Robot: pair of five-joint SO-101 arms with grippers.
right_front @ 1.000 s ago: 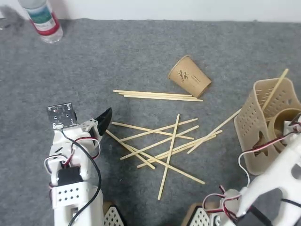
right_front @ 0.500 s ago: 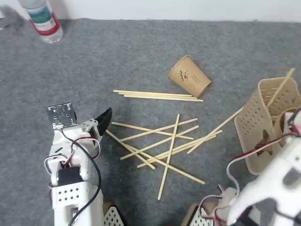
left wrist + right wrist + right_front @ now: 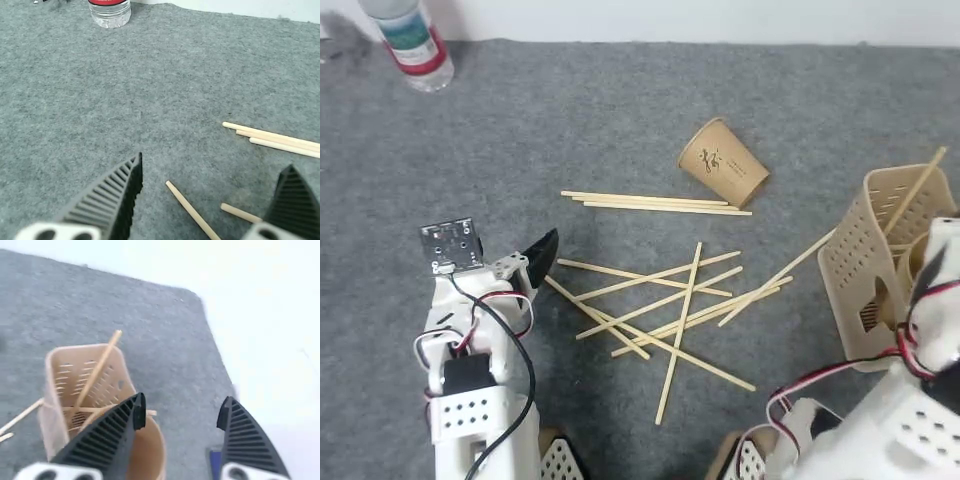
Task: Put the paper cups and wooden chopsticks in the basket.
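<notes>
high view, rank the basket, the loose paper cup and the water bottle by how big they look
1. basket: clearly the largest, even though it is partly hidden.
2-3. paper cup and bottle: they look about alike. The picture's top edge cuts off the bottle, so I won't rank these two.

Clear plastic bottle with a red label band. Stands upright at the far left corner of a grey felt mat. Beyond the mat's far edge, a pale bare strip.
</notes>
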